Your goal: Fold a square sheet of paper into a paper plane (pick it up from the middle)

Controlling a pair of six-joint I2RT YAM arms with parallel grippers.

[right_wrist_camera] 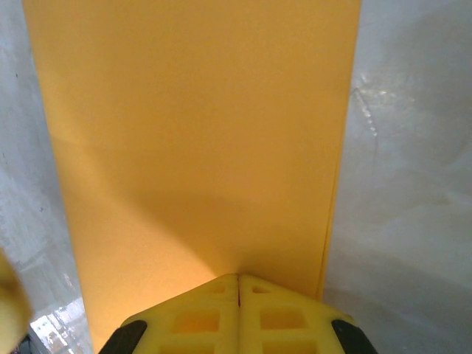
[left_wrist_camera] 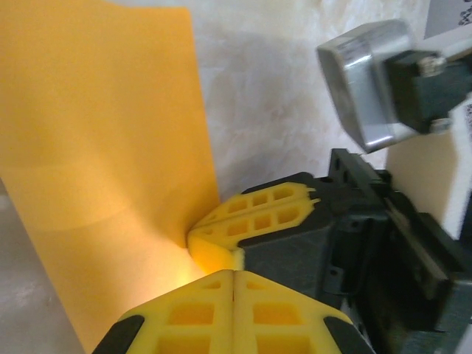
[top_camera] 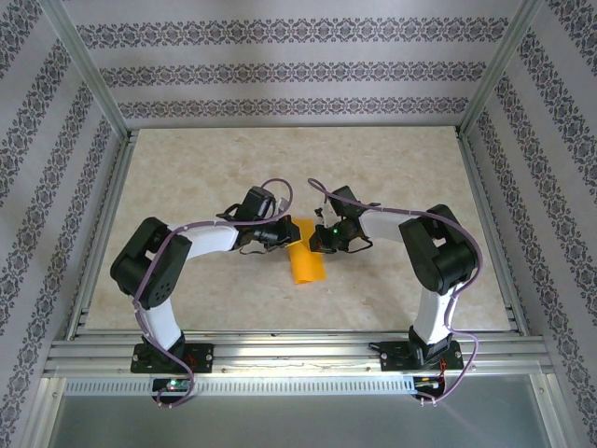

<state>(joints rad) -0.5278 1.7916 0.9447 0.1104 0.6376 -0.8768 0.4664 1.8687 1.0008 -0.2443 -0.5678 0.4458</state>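
Top external view has the square sheet of paper (top_camera: 307, 261) lying flat on the tabletop (top_camera: 187, 187), midway between the two arms. It reads as a narrow upright strip, so I judge it already doubled over along its centre line. Both arms reach in to its middle part from either side. Left wrist view shows the left fingers (left_wrist_camera: 184, 317) pressed together with no gap, their tips partway along the sheet. Right wrist view shows the right fingers (right_wrist_camera: 199, 317) likewise closed tight, tips resting on the orange surface. Whether either pair pinches a layer or only bears down on it I cannot tell. A thin second edge along the strip's right side suggests the two layers are slightly offset. The step in hand looks like setting the centre crease. To do it well, one pair should pin the sheet while the other slides along the fold with light, even pressure. The layers need to be squared up first, and the closed tips kept flat so they do not snag or buckle the thin paper. As for containers, the sheet sits in nothing and lies directly on the tabletop.
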